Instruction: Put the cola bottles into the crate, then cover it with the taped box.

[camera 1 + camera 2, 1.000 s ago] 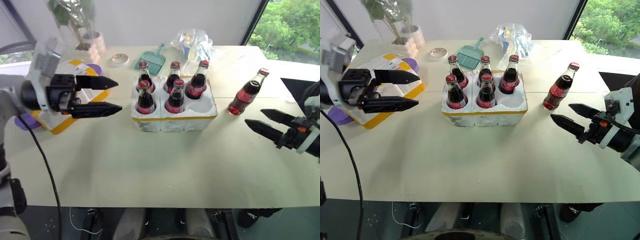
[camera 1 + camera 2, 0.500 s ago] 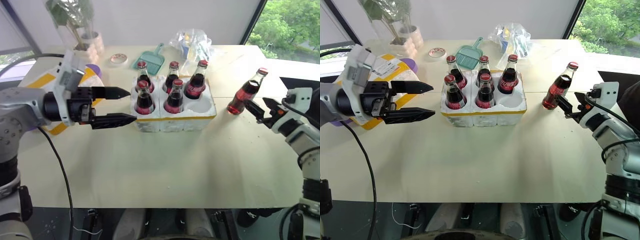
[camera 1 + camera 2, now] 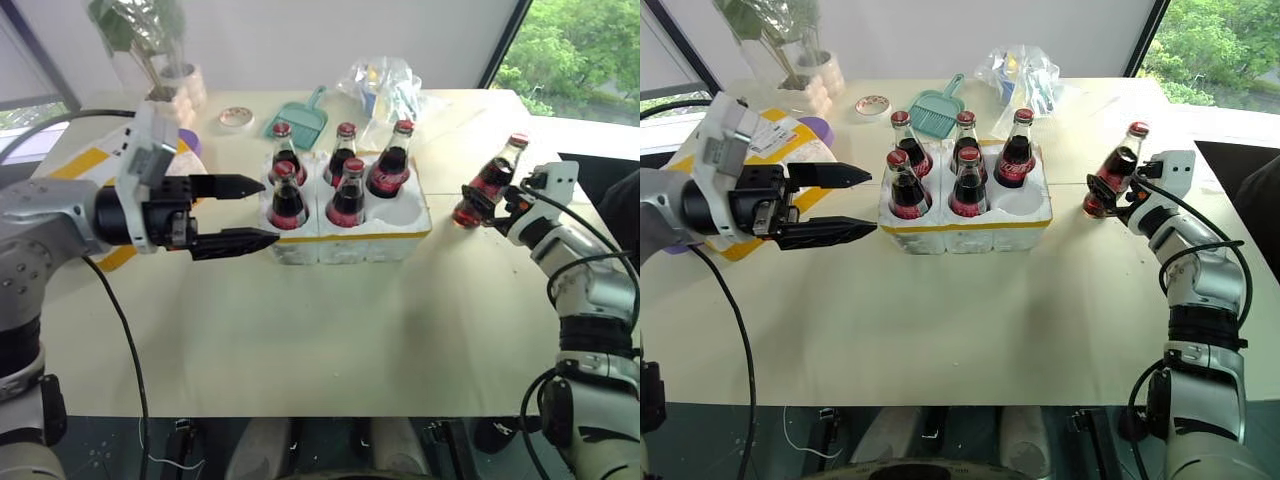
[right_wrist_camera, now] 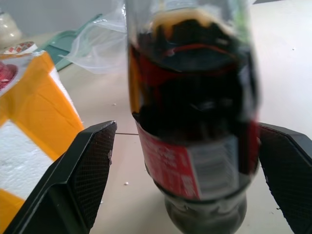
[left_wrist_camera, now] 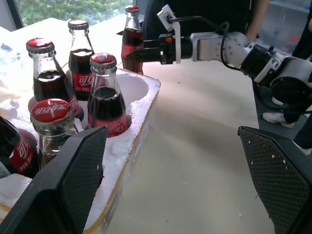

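Head views: left gripper (image 3: 258, 212) spread wide, holding nothing, pointing right toward the left side of the crate (image 3: 345, 232), near it but apart. Right gripper (image 3: 1102, 195) also spread wide, with the lone cola bottle (image 3: 1113, 173) between its fingers; contact cannot be told. This bottle stands on the table (image 3: 330, 340), right of the crate, long axis slightly tilted, cap up and leaning to the far right. In the crate 5 cola bottles (image 3: 346, 195) stand upright, caps up; the near right well is free. The taped box (image 3: 780, 160) lies at the far left, behind the left gripper.

Left wrist view: both black fingers (image 5: 73, 185) wide apart and touching nothing. Crate at the left, partly behind the left finger, bottles upright. Beyond the crate, the right gripper (image 5: 141, 54) reaches level to the lone bottle (image 5: 130, 38).

Right wrist view: lone bottle (image 4: 195, 122) upright between the 2 open fingers (image 4: 83, 180), gaps visible on both sides. Corner of the crate (image 4: 29, 126) beside it.
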You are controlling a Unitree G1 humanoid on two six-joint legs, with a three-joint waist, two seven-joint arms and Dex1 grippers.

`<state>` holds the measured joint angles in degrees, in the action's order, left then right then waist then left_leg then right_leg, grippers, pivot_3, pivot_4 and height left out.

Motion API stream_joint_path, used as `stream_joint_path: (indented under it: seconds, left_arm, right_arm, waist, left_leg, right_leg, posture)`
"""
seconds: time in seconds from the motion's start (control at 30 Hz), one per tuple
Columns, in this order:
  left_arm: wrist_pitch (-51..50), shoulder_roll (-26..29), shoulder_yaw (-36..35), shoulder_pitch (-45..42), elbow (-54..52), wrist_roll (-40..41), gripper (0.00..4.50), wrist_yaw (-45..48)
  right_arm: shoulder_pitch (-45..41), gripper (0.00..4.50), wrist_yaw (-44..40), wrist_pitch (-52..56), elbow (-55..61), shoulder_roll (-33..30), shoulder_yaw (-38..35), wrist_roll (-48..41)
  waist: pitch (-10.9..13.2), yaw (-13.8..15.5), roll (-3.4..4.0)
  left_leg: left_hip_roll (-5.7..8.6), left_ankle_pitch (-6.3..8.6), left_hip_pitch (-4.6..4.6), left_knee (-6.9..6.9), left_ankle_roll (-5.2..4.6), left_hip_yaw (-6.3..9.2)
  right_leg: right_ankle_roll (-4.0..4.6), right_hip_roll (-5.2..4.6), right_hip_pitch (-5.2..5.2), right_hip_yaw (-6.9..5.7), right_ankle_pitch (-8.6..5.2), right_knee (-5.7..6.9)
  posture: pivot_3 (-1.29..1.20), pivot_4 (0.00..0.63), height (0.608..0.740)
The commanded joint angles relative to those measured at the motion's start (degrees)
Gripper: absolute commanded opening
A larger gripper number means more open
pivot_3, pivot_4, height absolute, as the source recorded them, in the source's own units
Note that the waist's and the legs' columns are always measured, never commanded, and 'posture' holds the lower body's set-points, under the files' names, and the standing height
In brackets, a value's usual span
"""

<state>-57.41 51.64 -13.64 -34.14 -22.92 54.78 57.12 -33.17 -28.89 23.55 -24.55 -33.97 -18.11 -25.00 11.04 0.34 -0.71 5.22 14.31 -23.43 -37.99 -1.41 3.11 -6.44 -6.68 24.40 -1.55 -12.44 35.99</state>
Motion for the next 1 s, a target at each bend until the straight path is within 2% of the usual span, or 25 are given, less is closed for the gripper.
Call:
stream_joint_path:
  seconds: [0.03, 0.1, 0.2, 0.27, 0.37, 0.43, 0.57, 0.7, 0.77, 1.0]
  left_arm:
    - [0.9, 0.6, -0.6, -0.8, -1.3, 1.2, 4.47, -0.3]
    - [1.0, 0.8, -0.8, -1.0, -1.1, 1.4, 4.47, -0.5]
    - [1.2, 1.0, -0.7, -0.8, -1.0, 1.5, 4.50, -0.7]
    - [1.2, 1.0, -0.8, -0.5, -1.1, 1.6, 4.50, -0.9]
    - [1.1, 1.1, -1.0, 0.2, -1.4, 1.9, 4.50, -1.1]
    - [1.0, 1.0, -1.3, 0.7, -1.4, 2.0, 4.50, -1.5]
    - [1.2, 0.9, -1.4, 1.6, -1.6, 2.0, 4.50, -2.0]
    - [1.2, 0.6, -1.6, 1.9, -1.7, 2.4, 4.50, -2.7]
    - [1.3, 0.6, -1.5, 1.9, -1.7, 2.5, 4.50, -3.0]
    - [1.9, 0.7, -1.7, 2.0, -1.5, 2.6, 4.50, -3.7]
  right_arm:
    - [-2.6, 4.50, -0.2, -3.6, -2.9, 0.1, -0.5, 1.3]
    - [-3.4, 4.50, -0.1, -5.4, -4.9, 0.4, -0.9, 1.9]
    - [-4.5, 3.62, -0.1, -7.4, -6.3, 0.9, -1.5, 1.8]
    - [-4.4, 2.79, -1.1, -8.3, -5.0, 1.1, -1.6, 1.3]
    - [-4.4, 2.82, -2.3, -8.4, -1.8, 1.5, -3.1, -0.9]
    - [-5.2, 2.82, -3.7, -6.2, 2.9, 2.0, -5.7, -6.0]
    - [-6.4, 2.82, -5.0, 5.1, 13.9, 3.0, -9.7, -19.5]
    - [-5.8, 2.82, -5.3, 15.3, 23.0, 2.9, -10.4, -30.4]
    - [-5.1, 2.82, -5.5, 18.2, 26.1, 2.5, -8.9, -32.0]
    - [-0.4, 2.82, -8.4, 21.5, 33.4, 1.4, 0.2, -29.0]
  waist:
    - [0.0, -0.1, 0.00]
    - [0.0, -0.1, 0.00]
    - [0.0, -0.3, 0.00]
    - [0.0, -0.3, 0.01]
    - [0.0, -0.5, 0.05]
    - [0.1, -0.9, 0.18]
    - [0.3, -1.2, 0.55]
    - [0.3, -1.1, 0.56]
    - [0.3, -1.0, 0.55]
    - [0.3, -0.9, 0.55]
  left_leg:
    - [0.00, 0.00, 0.00, 0.00, 0.00, 0.00]
    - [0.00, 0.00, 0.00, 0.00, 0.00, 0.00]
    - [0.00, 0.00, 0.00, 0.01, 0.00, 0.00]
    - [0.00, 0.00, 0.00, 0.01, 0.00, 0.00]
    - [0.01, 0.00, 0.00, 0.02, 0.00, 0.00]
    - [0.01, 0.00, -0.01, 0.04, 0.01, 0.00]
    - [0.00, 0.00, -0.04, 0.11, 0.00, -0.01]
    - [-0.03, -0.01, -0.04, 0.20, 0.01, 0.00]
    - [-0.03, 0.00, -0.04, 0.20, 0.01, 0.00]
    - [0.00, 0.00, -0.05, 0.16, 0.00, 0.00]
  right_leg:
    - [0.00, 0.00, 0.00, 0.00, 0.00, 0.00]
    - [0.00, 0.00, 0.00, 0.00, 0.00, 0.00]
    - [0.00, 0.01, 0.00, 0.00, 0.00, 0.00]
    - [0.00, 0.01, 0.00, 0.01, 0.00, -0.01]
    - [0.00, 0.01, 0.01, 0.01, 0.00, 0.00]
    - [0.00, 0.00, 0.02, 0.01, 0.00, 0.00]
    - [-0.01, 0.00, 0.12, 0.04, 0.00, 0.01]
    - [0.00, 0.02, 0.17, 0.05, 0.00, 0.01]
    - [0.00, 0.01, 0.16, 0.05, 0.00, 0.00]
    - [0.00, -0.01, 0.13, 0.04, -0.01, -0.01]
  posture:
    - [0.00, 0.150, 0.738]
    - [0.00, 0.150, 0.738]
    - [0.00, 0.150, 0.738]
    - [0.00, 0.150, 0.738]
    - [0.00, 0.150, 0.738]
    - [0.00, 0.150, 0.738]
    - [0.00, 0.150, 0.738]
    - [0.00, 0.150, 0.738]
    - [0.00, 0.150, 0.738]
    - [0.00, 0.150, 0.738]
